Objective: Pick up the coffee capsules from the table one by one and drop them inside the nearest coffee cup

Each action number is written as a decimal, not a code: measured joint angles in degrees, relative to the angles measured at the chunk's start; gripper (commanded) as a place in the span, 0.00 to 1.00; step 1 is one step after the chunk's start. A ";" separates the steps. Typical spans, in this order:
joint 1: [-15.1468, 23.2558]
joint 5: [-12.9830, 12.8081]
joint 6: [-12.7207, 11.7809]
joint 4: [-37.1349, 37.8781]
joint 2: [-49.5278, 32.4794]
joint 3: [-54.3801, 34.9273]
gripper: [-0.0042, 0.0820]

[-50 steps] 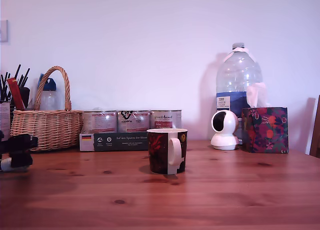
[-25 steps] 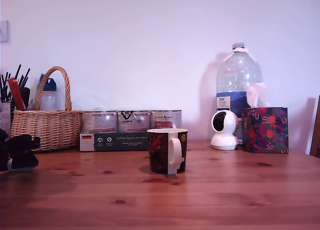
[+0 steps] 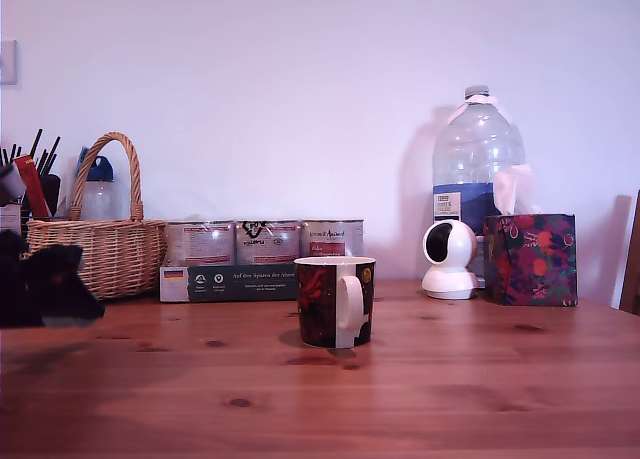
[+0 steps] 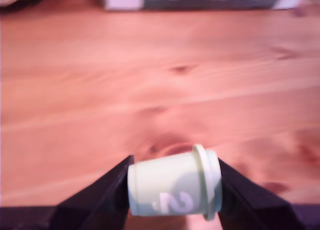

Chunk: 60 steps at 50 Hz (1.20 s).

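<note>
Wrist view showing one pale mint-green coffee capsule [image 4: 172, 189] clamped sideways between the two dark fingers [image 4: 102, 200] of the hand [image 4: 175, 192], raised over the wooden surface [image 4: 160, 89], bearing a white "2" on its side. Lying with its long axis running from finger to finger, flanged rim against one finger, narrow base against the other. Exterior view catching only a dark blurred hand [image 3: 50, 287] at that view's left edge, capsule not discernible there. Standing mid-surface [image 3: 450, 379]: one dark red-and-black coffee cup [image 3: 334, 302], white handle facing the camera, upright and well apart from the hand. Lining up behind it: three silver tins [image 3: 264, 243] with illegible labels, over a dark carton [image 3: 228, 282] printed with small unreadable white text and a German flag. Also showing one wicker basket [image 3: 98, 251], one water bottle [image 3: 477, 169], one white camera [image 3: 448, 259], one floral tissue box [image 3: 530, 259].
</note>
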 measured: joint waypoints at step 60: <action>-21.07 5.90 3.74 -23.65 -23.78 0.00 0.29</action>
